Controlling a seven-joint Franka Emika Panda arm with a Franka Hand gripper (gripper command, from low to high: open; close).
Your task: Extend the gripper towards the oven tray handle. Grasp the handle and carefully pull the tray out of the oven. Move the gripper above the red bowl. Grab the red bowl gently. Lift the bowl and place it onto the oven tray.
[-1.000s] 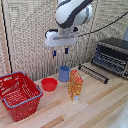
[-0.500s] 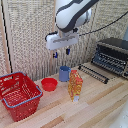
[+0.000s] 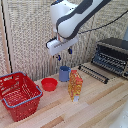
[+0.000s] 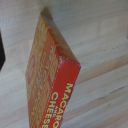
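Observation:
In the exterior view the gripper (image 3: 64, 54) hangs open and empty in the air, above the blue cup (image 3: 64, 73) and up and to the right of the red bowl (image 3: 49, 84). The bowl sits on the wooden table between the basket and the cup. The oven (image 3: 113, 55) stands at the exterior view's right. Its tray (image 3: 94, 72) sticks out over the table, with the oven tray handle (image 3: 92, 75) along its front edge. The wrist view shows a dark finger tip at its left edge, a box and the table.
A red mesh basket (image 3: 19, 95) stands at the exterior view's left. An orange macaroni and cheese box (image 3: 75, 85) stands upright in front of the cup and fills the wrist view (image 4: 50, 75). A slatted wall runs behind the table (image 3: 100, 107).
The arm has sunk a little, bringing the gripper lower over the cup. Bowl, box, tray and basket have not moved.

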